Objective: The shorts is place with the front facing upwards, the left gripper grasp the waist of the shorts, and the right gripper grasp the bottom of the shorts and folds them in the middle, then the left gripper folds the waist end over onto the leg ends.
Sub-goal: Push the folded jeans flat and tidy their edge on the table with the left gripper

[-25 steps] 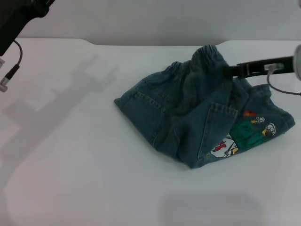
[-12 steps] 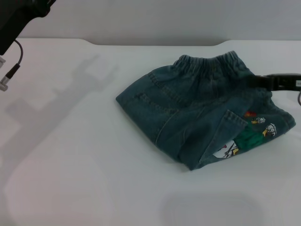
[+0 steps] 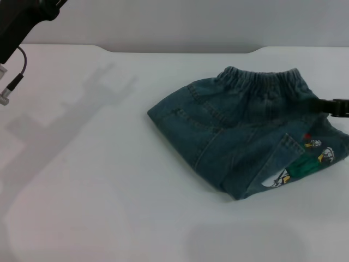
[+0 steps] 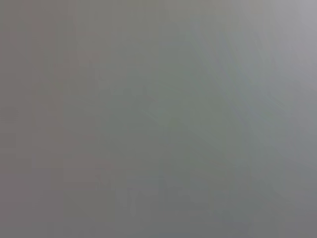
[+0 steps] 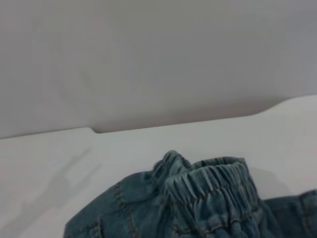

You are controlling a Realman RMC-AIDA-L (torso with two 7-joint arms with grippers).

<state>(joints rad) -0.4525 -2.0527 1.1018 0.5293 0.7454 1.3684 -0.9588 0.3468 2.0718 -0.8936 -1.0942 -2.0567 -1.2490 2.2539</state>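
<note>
The blue denim shorts point(image 3: 240, 131) lie bunched on the white table point(image 3: 82, 191), right of centre. Their gathered waist point(image 3: 262, 82) is on the far side, and it also shows as a puckered band point(image 5: 213, 183) in the right wrist view. A back pocket and a folded flap face up. The cartoon print point(image 3: 305, 161) on one leg end peeks out at the near right. My right gripper point(image 3: 319, 105) reaches in from the right edge as a thin black bar, shut on the shorts' fabric just below the waist. My left arm point(image 3: 16, 22) shows too, raised at the top left corner.
The table's far edge point(image 3: 180, 50) meets a grey wall. A cable and plug point(image 3: 12, 84) hang from the left arm. The arm's shadow point(image 3: 65, 120) falls across the table's left half. The left wrist view is a plain grey blur.
The right gripper has pulled back to the right, dragging the shorts that way. The lifted waist has dropped and spread out flatter. The left arm has not moved.
</note>
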